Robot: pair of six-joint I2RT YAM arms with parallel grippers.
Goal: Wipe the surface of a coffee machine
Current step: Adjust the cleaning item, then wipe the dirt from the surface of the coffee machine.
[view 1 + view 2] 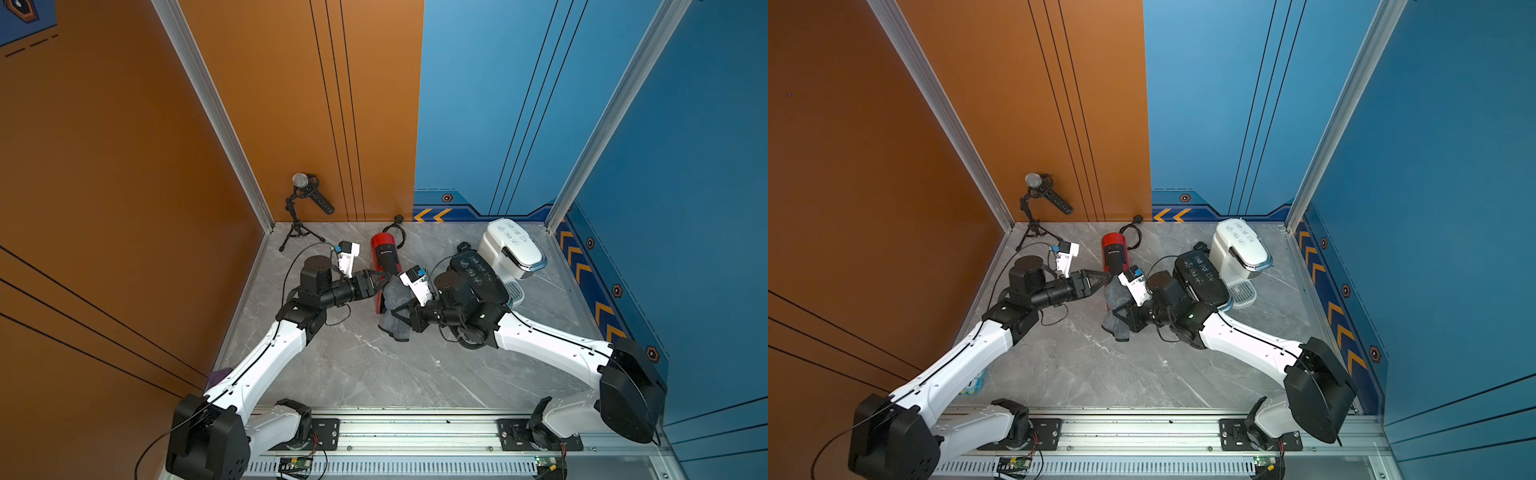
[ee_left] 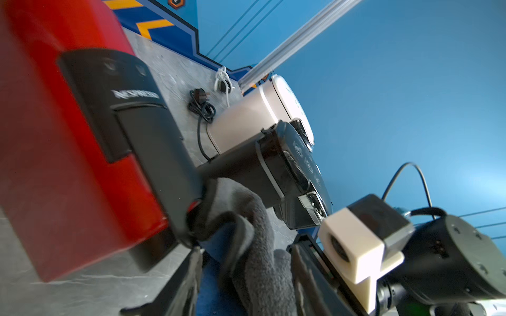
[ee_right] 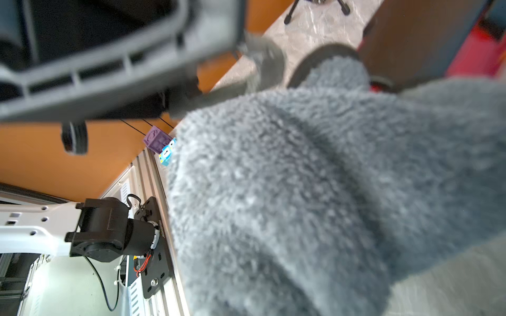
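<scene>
Right fingers [image 1: 402, 312] pinch fuzzy grey cloth [image 1: 394, 327] against glossy red coffee machine [image 1: 384, 253].

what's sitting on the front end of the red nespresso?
A grey cloth drapes over the front end of the red coffee machine, pinched by the right gripper. The spout area beneath the cloth is covered. The red body and black top strip show.

Three coffee machines [image 1: 384, 253] [image 1: 478, 272] [image 1: 513, 245], one cloth [image 1: 395, 297], one microphone [image 1: 300, 180].
</scene>
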